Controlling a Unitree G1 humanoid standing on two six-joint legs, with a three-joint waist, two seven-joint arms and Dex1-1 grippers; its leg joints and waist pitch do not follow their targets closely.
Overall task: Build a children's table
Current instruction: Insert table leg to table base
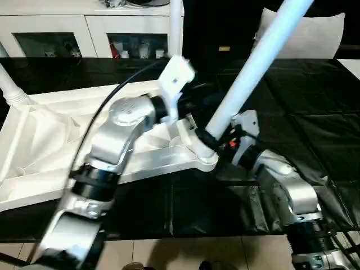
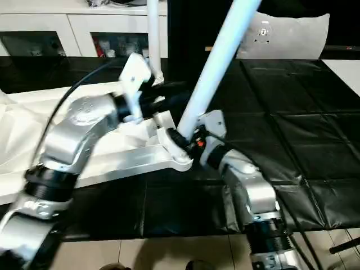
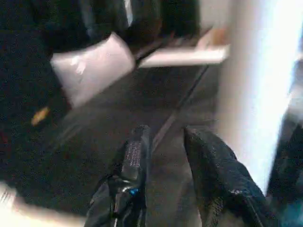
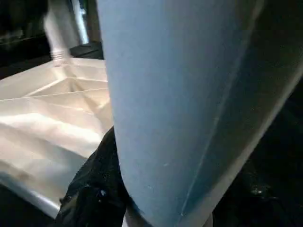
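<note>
The white tabletop [image 1: 45, 140] lies ribbed side up on the black table. One white leg [image 1: 176, 28] stands upright at its far corner, and another leg [image 1: 10, 87] rises at the far left corner. A third leg [image 1: 253, 73] leans up to the right from the near right corner socket [image 1: 205, 160]. My right gripper [image 1: 209, 139] is shut on this leg's lower end, just above the socket. My left gripper [image 3: 163, 135] hovers open beside the same leg, behind that corner, with nothing between its black fingers [image 3: 135, 151].
A white cabinet [image 1: 84, 34] with glass doors stands behind the table. A white cushion [image 1: 315, 36] sits at the back right. Black sheeting [image 1: 304, 112] covers the table to the right of the tabletop. The table's front edge runs just below my forearms.
</note>
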